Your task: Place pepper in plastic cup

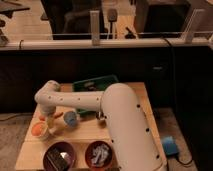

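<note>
My gripper [50, 121] hangs below the white wrist at the left side of the wooden table [125, 95], pointing down. An orange-red pepper [58, 115] shows right at the gripper, sticking out to its right; a small orange bit shows on its left too. Whether the pepper is held or lying on the table, I cannot tell. The small light-blue plastic cup [70, 118] stands just right of the gripper, a short way from the pepper's tip. The large white arm [120, 120] covers the table's middle and right.
An orange-topped cream cup [38, 130] stands at the front left of the gripper. Two dark red bowls [59, 156] [99, 154] with contents sit at the front edge. A green tray [95, 84] lies at the back. A blue object [169, 146] lies on the floor to the right.
</note>
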`<action>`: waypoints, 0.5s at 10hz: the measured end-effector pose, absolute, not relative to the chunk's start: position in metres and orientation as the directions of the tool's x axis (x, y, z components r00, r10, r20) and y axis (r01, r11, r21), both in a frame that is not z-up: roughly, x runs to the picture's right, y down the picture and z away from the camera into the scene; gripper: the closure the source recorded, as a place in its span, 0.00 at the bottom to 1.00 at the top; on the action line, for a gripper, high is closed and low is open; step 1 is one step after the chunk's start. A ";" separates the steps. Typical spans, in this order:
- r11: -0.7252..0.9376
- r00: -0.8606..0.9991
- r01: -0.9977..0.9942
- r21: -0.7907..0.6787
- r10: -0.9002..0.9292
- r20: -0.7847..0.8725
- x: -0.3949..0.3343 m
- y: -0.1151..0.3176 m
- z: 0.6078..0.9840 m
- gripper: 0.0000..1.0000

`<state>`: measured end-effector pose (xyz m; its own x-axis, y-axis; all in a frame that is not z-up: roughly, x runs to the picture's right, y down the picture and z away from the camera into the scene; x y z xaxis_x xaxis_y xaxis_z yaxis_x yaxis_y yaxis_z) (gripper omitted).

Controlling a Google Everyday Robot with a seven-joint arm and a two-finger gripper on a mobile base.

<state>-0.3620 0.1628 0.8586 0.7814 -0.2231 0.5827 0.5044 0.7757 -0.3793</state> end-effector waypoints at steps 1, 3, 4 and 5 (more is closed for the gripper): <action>0.774 0.787 0.494 -0.395 -0.205 0.582 -0.362 0.164 0.861 0.20; 0.774 0.809 0.454 -0.441 -0.151 0.569 -0.352 0.164 0.873 0.20; 0.771 0.815 0.444 -0.457 -0.134 0.564 -0.350 0.166 0.877 0.20; 0.766 0.822 0.432 -0.476 -0.117 0.557 -0.349 0.167 0.882 0.21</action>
